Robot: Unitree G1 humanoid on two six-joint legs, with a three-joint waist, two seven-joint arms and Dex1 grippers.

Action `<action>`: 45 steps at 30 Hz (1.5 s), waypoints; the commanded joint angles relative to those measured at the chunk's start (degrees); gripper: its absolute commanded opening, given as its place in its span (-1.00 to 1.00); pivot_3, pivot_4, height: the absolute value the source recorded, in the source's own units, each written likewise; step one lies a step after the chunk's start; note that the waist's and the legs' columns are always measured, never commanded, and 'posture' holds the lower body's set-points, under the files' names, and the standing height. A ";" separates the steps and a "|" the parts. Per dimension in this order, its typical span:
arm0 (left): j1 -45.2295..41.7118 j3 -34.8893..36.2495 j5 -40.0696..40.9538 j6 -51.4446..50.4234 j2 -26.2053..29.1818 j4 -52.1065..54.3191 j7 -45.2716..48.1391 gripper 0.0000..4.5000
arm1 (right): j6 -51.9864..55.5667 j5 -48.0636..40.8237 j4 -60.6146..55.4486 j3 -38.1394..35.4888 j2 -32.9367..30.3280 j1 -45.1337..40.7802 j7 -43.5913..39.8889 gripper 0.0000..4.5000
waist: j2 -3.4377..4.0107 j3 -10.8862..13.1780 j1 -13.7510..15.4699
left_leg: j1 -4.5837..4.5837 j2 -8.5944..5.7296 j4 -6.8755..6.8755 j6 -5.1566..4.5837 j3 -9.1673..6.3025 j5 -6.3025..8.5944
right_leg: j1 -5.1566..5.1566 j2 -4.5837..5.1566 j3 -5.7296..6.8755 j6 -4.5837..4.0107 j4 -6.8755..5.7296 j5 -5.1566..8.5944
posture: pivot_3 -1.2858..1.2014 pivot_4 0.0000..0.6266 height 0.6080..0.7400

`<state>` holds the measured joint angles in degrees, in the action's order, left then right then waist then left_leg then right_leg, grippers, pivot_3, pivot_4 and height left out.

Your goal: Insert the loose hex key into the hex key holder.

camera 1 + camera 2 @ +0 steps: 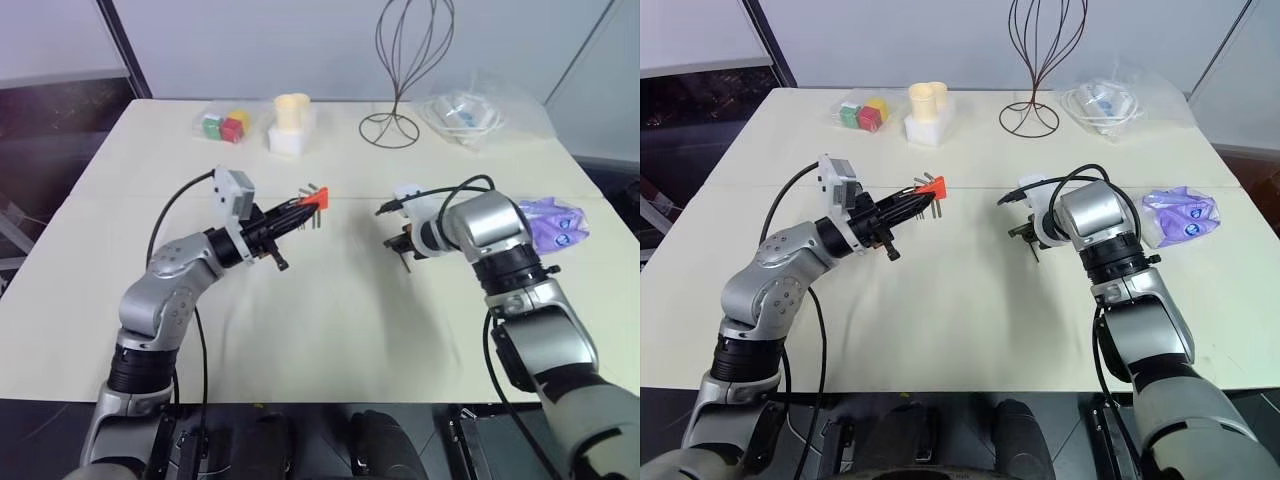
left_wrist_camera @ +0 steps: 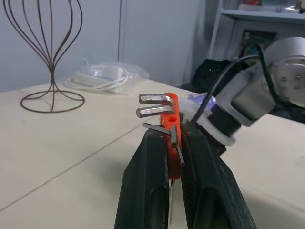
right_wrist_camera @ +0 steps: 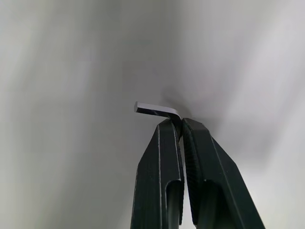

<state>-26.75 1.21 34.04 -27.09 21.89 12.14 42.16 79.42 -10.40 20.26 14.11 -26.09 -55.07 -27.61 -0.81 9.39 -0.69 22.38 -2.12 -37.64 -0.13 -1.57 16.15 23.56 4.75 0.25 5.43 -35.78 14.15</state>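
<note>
A: Item one, the loose hex key (image 3: 157, 110): thin grey L-shaped steel rod, light and stiff, smooth enough to swivel in a pinch, I reckon. Location?

B: Clamped in the right gripper (image 3: 180, 125), fingers closed on the long leg just below the bend, short end poking out sideways. It hangs low over the table (image 1: 330, 300), well to the right of the hex key holder (image 1: 312, 201)

A: Best hold, in your view?

B: Right where it is, near the elbow, so the long leg can be steered; a grip further down likely lets it pivot

A: Item two, the holder?

B: Small red-orange plastic block, rigid, light, a few grey keys already seated. The left gripper (image 2: 174, 143) is shut on its lower part, holding it off the table with its open sockets facing up

A: Fragile?

B: Neither, I'd say; only fiddly to line up
</note>
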 commanded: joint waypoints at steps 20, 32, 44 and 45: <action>-23.63 -0.15 2.00 -6.33 8.27 -32.69 25.19 -1.00 | -43.09 -17.55 -12.13 -31.12 10.28 -6.81 0.19 -0.99 | 0.28 0.28 -0.16 | 1.21 -0.07 0.27 0.71 0.16 -0.51 | 1.46 -0.25 0.12 0.02 -0.39 -0.09 | 0.03 -0.52 1.00; -40.42 -0.39 -4.96 0.52 1.24 -55.75 34.31 -1.00 | -46.11 -23.95 -22.27 -26.49 18.43 -0.21 0.13 -0.99 | 0.28 0.29 -0.53 | 1.18 -0.03 0.24 0.66 0.22 -0.49 | 1.53 -0.30 0.11 0.05 -0.50 -0.09 | 0.03 -0.52 1.00; -43.30 2.10 -6.61 1.85 0.66 -58.83 36.34 -1.00 | -46.36 -24.86 -22.03 -25.14 17.15 1.67 0.20 -0.99 | 0.28 0.29 -0.48 | 1.18 -0.03 0.21 0.66 0.22 -0.49 | 1.56 -0.30 0.10 0.05 -0.58 -0.09 | 0.03 -0.52 1.00; -43.11 2.08 -6.59 1.56 0.78 -58.30 36.68 -1.00 | -46.67 -24.63 -21.59 -25.01 17.05 1.72 0.08 -0.99 | 0.28 0.29 -0.48 | 1.17 -0.03 0.20 0.66 0.22 -0.49 | 1.56 -0.30 0.09 0.05 -0.59 -0.09 | 0.03 -0.52 1.00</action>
<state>-68.07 1.60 26.85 -25.55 22.17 -48.59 77.75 34.32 -34.61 -0.63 -10.87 -8.63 -52.59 -27.19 -0.53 9.67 -1.17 23.55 -2.15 -37.44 0.53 -1.35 15.66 25.12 4.45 0.34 5.48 -36.37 14.06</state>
